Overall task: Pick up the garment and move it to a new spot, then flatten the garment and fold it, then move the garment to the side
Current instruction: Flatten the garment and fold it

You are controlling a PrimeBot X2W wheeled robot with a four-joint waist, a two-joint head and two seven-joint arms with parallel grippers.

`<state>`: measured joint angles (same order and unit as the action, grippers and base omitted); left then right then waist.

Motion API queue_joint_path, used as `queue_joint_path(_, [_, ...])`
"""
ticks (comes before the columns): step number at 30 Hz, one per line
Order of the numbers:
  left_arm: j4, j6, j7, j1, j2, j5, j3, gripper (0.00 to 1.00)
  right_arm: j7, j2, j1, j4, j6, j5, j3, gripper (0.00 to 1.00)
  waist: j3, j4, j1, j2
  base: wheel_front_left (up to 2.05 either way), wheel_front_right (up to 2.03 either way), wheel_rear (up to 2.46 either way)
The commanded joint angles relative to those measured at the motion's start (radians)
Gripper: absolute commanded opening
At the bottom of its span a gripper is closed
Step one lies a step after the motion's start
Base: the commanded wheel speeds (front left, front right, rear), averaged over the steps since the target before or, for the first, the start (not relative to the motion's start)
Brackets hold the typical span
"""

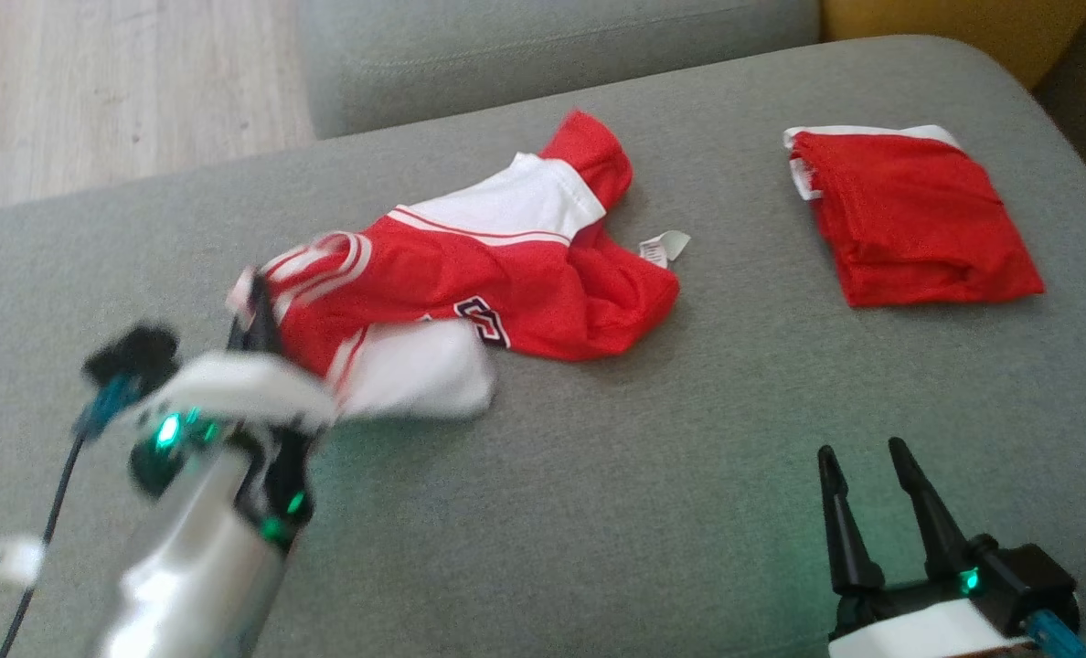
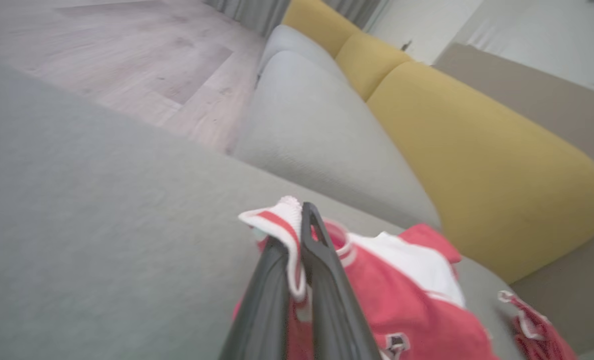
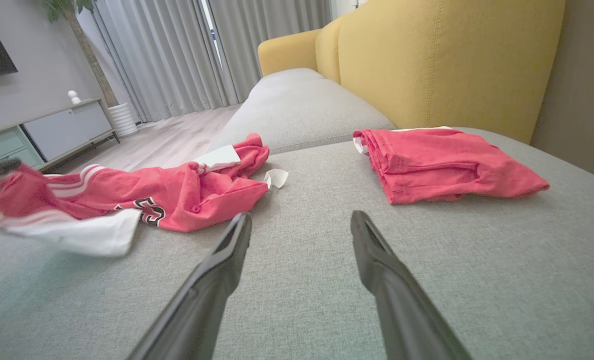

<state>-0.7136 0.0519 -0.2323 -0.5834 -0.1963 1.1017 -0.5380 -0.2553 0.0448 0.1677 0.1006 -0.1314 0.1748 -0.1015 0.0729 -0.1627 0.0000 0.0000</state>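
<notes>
My right gripper [image 1: 863, 450] is nearest, low over the grey sofa seat [image 1: 653, 475], its fingers spread wide with nothing between them. My left gripper [image 2: 294, 232] is pinched tight on the striped edge of the red-and-white jersey [image 1: 506, 274], which lies crumpled mid-seat. Farther right, well apart, lies a folded red garment [image 1: 918, 219].

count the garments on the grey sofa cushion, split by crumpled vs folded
crumpled red and white jersey: 1
folded red garment: 1
total: 2
</notes>
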Motion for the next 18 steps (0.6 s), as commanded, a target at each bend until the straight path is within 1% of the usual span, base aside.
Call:
queue_joint_path(1, [0.042,0.007,-0.018,-0.018,-0.043,-0.005,0.051,0.0,-0.006,0.008,-0.026,-0.036,0.001,-0.005,-0.015,1.0,0.016,0.018,0.0,0.0,0.0,0.0,0.0])
queue_joint_path(3, [0.058,0.018,-0.025,0.062,-0.067,-0.016,0.073,0.0,-0.006,0.007,-0.026,-0.037,0.001,-0.005,-0.008,1.0,0.022,0.028,0.0,0.0,0.0,0.0,0.0])
queue_joint_path(6, [0.097,0.033,-0.028,0.161,-0.086,-0.034,0.114,0.0,-0.006,0.007,-0.025,-0.035,0.001,-0.004,-0.003,1.0,0.028,0.044,0.0,0.0,0.0,0.0,0.0])
queue_joint_path(8, [0.139,0.05,-0.029,0.212,-0.094,-0.07,0.156,0.0,-0.006,0.007,-0.025,-0.034,0.001,-0.004,-0.003,1.0,0.03,0.053,0.0,0.0,0.0,0.0,0.0])
queue_joint_path(10, [0.185,0.065,-0.029,0.258,-0.092,-0.113,0.198,0.0,-0.006,0.007,-0.026,-0.034,0.001,-0.004,-0.002,1.0,0.03,0.061,0.0,0.0,0.0,0.0,0.0])
queue_joint_path(13, [0.245,0.079,-0.029,0.306,-0.088,-0.195,0.236,0.0,-0.006,0.006,-0.026,-0.034,0.001,-0.004,-0.002,1.0,0.029,0.076,0.0,0.0,0.0,0.0,0.0])
queue_joint_path(18, [0.315,0.07,-0.029,0.325,-0.068,-0.307,0.262,0.0,-0.006,0.006,-0.033,-0.03,0.001,-0.004,-0.008,1.0,0.027,0.09,0.0,0.0,0.0,0.0,0.0])
